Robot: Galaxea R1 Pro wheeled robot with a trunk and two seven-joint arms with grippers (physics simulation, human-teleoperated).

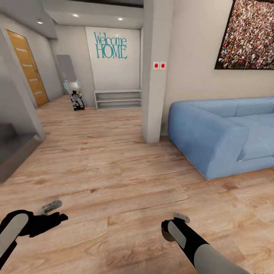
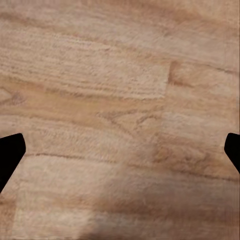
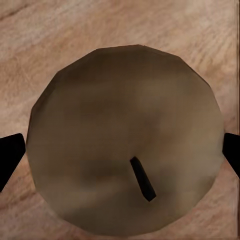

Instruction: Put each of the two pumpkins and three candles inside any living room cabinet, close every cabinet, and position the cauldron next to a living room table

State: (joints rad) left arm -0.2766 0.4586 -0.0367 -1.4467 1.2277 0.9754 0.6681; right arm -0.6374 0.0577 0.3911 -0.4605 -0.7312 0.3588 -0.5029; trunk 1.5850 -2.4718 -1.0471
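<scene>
Head view: one pale wood-plank floor point(image 1: 114, 171) fills the field from centre to six o'clock. One blue sofa point(image 1: 220, 137) stands on it at three o'clock, its near arm just beside one square off-white pillar point(image 1: 154, 95) that rises toward twelve o'clock. One large dark-framed picture point(image 1: 247, 34) of a dense speckled pattern hangs on the wall above the sofa, at about two o'clock. One orange-brown door point(image 1: 30, 68) stands at ten o'clock. On the far wall at eleven o'clock is one teal "Welcome HOME" sign point(image 1: 110, 45), with one pale grey open shelf unit point(image 1: 118, 99) on the floor below it. One small white-and-black robot figure point(image 1: 77, 101) stands just beside that unit's nine-o'clock end. Three ceiling lights point(image 1: 75, 15) glow at eleven to twelve o'clock, and two red buttons point(image 1: 159, 65) sit side by side on the pillar. Two arms enter at the lower edge. The left gripper point(image 1: 55, 213), at eight o'clock, has its fingers spread wide. In the left wrist view, the left gripper point(image 2: 120, 155) has bare floor between its fingers. The right gripper point(image 1: 179, 220) points down at five o'clock. In the right wrist view, one round tan-brown thing point(image 3: 125, 100) lies between the fingers of the right gripper point(image 3: 120, 155). It is seen from above, bears one short dark stub point(image 3: 142, 178), and may be a candle or a pumpkin. Each fingertip is just beside its rim, but contact cannot be told.
</scene>
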